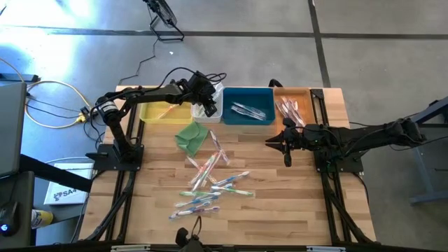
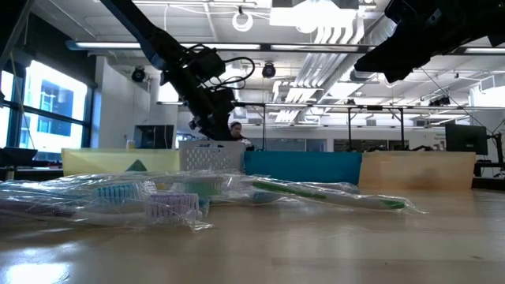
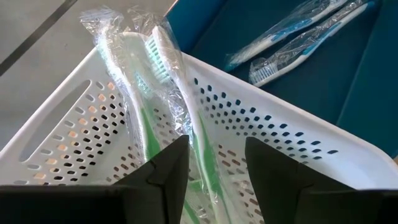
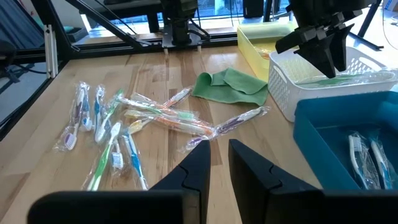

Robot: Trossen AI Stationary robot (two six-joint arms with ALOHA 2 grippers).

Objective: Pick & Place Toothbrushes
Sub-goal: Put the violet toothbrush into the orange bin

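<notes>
My left gripper (image 1: 210,106), fingers spread, hangs over the white basket (image 1: 216,110) holding green toothbrushes (image 3: 158,93), upper centre; my right gripper (image 1: 285,148) idles right, slightly parted. Loose toothbrushes (image 1: 210,183) lie lower centre.

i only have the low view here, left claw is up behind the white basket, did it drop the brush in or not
Observer: Left wrist view shows the left claw open over the white basket, with green-handled toothbrushes in wrappers lying inside, heads poking over the rim.
Operator: whats in the blue bin, i just see its wall
Observer: Blue-white toothbrushes lie in the blue bin, seen from above.
Operator: and the right claw
Observer: The right claw hangs over bare table in front of the orange bin, holding nothing.
Operator: how much is left
Observer: A loose pile of toothbrushes remains mid-table, in front of a folded green cloth.
</notes>
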